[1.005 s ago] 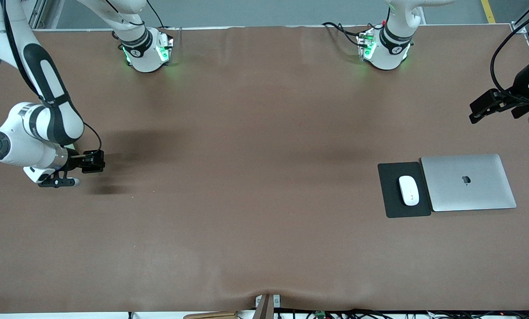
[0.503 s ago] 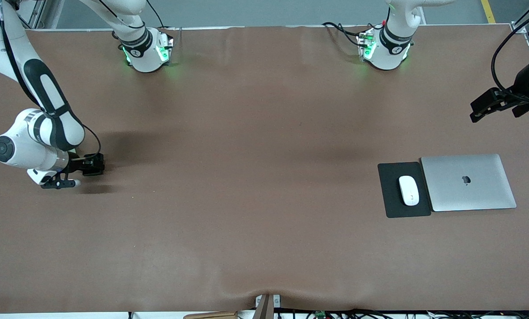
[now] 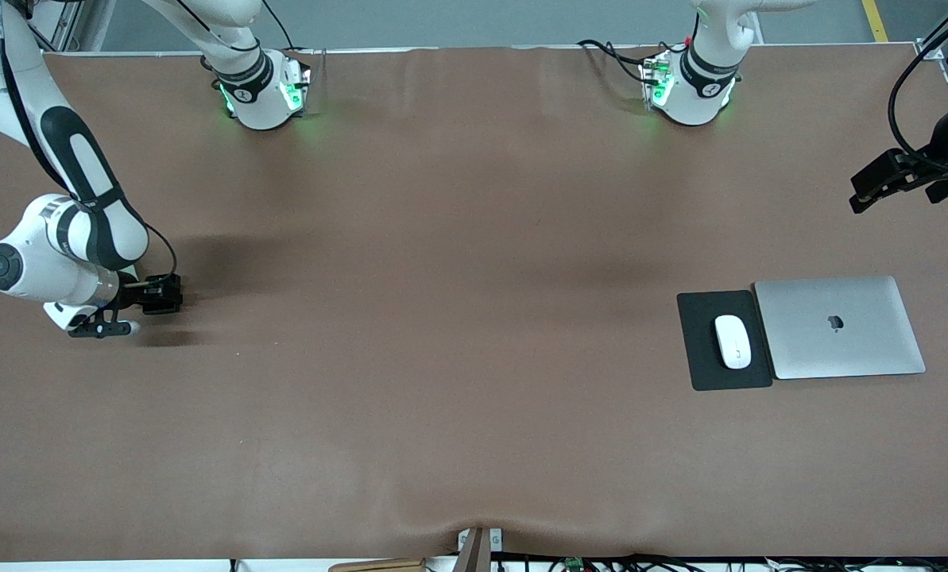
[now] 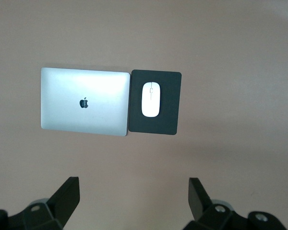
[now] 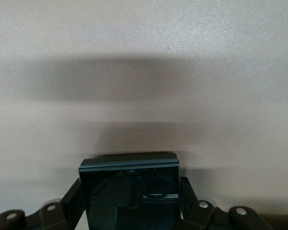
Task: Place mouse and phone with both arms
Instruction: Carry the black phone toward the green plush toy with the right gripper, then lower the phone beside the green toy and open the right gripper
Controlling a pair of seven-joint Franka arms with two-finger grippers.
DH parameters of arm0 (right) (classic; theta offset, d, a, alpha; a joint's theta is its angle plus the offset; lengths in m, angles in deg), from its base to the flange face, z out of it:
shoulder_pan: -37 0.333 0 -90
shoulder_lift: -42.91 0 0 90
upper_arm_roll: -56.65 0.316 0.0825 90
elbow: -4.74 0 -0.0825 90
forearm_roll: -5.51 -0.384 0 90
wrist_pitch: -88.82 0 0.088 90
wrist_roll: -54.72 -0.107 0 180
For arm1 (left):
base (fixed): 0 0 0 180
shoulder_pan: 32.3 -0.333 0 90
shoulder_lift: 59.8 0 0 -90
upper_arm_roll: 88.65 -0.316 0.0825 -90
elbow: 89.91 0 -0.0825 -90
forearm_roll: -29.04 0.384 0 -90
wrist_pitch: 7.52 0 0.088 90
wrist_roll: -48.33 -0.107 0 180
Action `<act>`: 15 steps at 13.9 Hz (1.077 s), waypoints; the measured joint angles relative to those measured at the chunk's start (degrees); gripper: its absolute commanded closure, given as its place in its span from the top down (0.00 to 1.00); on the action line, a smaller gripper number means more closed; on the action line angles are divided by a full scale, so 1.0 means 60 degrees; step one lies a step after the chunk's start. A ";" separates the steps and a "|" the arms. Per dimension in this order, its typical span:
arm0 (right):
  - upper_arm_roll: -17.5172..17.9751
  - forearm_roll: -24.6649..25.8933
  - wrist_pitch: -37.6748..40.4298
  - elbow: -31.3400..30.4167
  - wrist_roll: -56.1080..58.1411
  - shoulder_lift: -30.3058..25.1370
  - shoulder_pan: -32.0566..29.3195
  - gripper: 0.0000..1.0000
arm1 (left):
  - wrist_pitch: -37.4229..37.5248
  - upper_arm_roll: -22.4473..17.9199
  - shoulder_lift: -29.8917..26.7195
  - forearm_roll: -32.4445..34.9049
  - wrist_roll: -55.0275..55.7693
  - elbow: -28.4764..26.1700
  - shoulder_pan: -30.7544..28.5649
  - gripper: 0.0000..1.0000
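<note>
Right gripper [image 3: 164, 292] clamped on the phone [image 5: 129, 191], low over the table [image 3: 458, 318] at its 9 o'clock edge, elbow bent. Left gripper [image 4: 134, 201] spread wide, empty, up at 3 o'clock. Mouse [image 3: 733, 342] on mouse pad [image 3: 700, 349], touching MacBook [image 3: 839, 327]. Loads of bare middle.

— Bright, even light from overhead; soft dark shadows stretch across the table [image 3: 442, 397] beside the right arm [image 3: 68, 238].

— Green lamps glow at both bases. The laptop [image 4: 85, 101] lid glares pale, and the right wrist view looks soft.
</note>
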 measured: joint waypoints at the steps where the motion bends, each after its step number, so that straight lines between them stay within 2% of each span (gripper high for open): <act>1: 0.0000 0.0001 -0.0002 0.0016 0.0000 0.0012 0.0000 1.00 | 0.0008 -0.0003 0.0000 0.0000 0.0000 -0.0001 0.0000 1.00; 6: 0.0064 0.0015 0.0231 0.0538 0.0001 0.0011 0.0020 1.00 | -0.0051 -0.0019 0.0007 0.0000 0.0000 -0.0045 -0.0002 1.00; 8: 0.0124 0.0026 0.1493 0.1442 0.0001 -0.0055 0.0162 1.00 | -0.0105 -0.0022 0.0011 0.0000 0.0000 -0.0064 -0.0003 1.00; 11: 0.0168 0.0026 0.4079 0.3405 -0.0217 -0.0290 0.0684 1.00 | -0.0226 -0.0027 0.0011 0.0000 0.0000 -0.0065 -0.0005 1.00; 13: 0.0182 0.0026 0.4818 0.4233 -0.0646 -0.0508 0.1000 1.00 | -0.0335 -0.0029 0.0012 0.0000 0.0000 -0.0065 -0.0006 1.00; 15: 0.0199 0.0026 0.5143 0.4498 -0.1345 -0.0890 0.1358 1.00 | -0.0362 -0.0031 0.0012 0.0000 0.0000 -0.0071 -0.0008 1.00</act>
